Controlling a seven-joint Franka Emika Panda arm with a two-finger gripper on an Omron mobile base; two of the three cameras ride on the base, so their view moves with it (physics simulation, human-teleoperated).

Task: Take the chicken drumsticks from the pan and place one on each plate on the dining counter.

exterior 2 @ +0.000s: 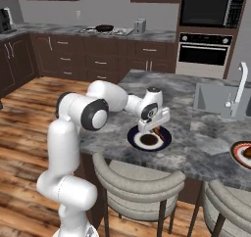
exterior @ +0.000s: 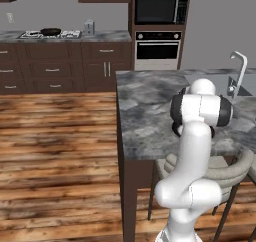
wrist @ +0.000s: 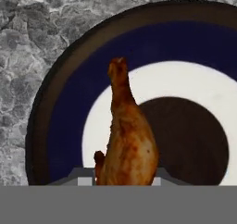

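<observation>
Two-finger gripper (exterior 2: 156, 129) clamped on glazed orange-brown drumstick (wrist: 127, 135), just above round navy-rimmed plate (exterior 2: 134, 141). Risk: a release here lets the lumpy piece roll off the plate onto the marbled counter.

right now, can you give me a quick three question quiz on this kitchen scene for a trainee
1. True or false: the drumstick held between the jaws hangs over the navy-rimmed plate.
2. Multiple choice: where does the pan sit? A) on the dining counter B) on the hob at the back counter C) on a chair
3. Fill in: the red-rimmed plate at the right edge of the right base view already carries a ____.

Key:
1. True. The gripper is shut on the drumstick just above that plate.
2. B
3. drumstick; a brown piece lies on it.
</observation>
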